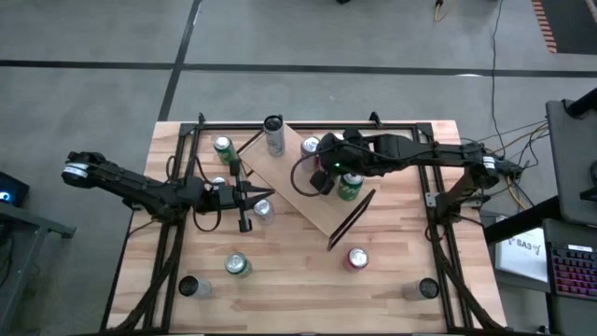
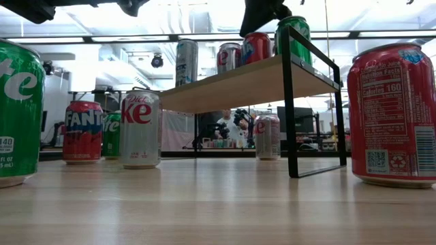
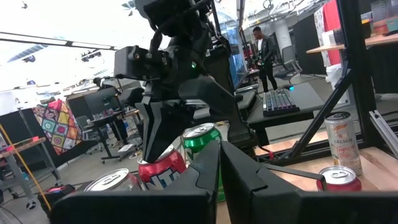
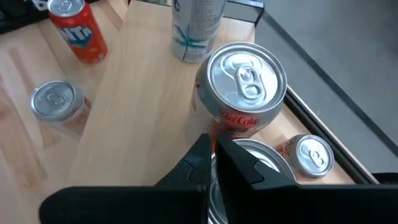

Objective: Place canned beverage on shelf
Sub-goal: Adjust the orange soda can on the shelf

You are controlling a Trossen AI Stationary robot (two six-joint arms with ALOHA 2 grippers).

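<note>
Left arm: it waits over the left half of the table (image 1: 392, 280). The left gripper (image 1: 259, 198) points at the shelf's near-left edge.
Left jaws: narrow, nearly together, holding nothing. A silver can (image 1: 263, 211) stands just beside the tips.
Shelf: the shelf (image 1: 322, 213) sits cornerwise at mid-table and carries four cans.
Shelf cans: from the left, a tall can (image 1: 273, 136), a Diet Coke can (image 1: 311, 146), then the red can (image 2: 257, 49) and a green can (image 1: 350, 188) side by side.
Task can: I take the red can as the one being placed. It stands upright on the board, under the right gripper (image 1: 325, 177).
Right jaws: in my wrist view they look narrow, almost closed, with no can between them. The low view puts them just above the can tops.
Risk, tipping: if I pull the right arm back low, a finger could catch the red or green rim. Both cans are close to the tips, so one could go over.
Risk, edge: the green can stands near the black end frame (image 1: 353, 219). A sideways nudge could push it off the board.
Risk, left side: any left-arm move could knock over the silver can at its tips.
Table cans: a green can (image 1: 224, 147) at the back left and a dark can (image 1: 189, 287) at the front left. Then another green can (image 1: 238, 265), a red one (image 1: 356, 259) and one more (image 1: 427, 288) at the front right.
In the way: nothing blocks a straight lift. The shelf cans hem in any sideways exit.
</note>
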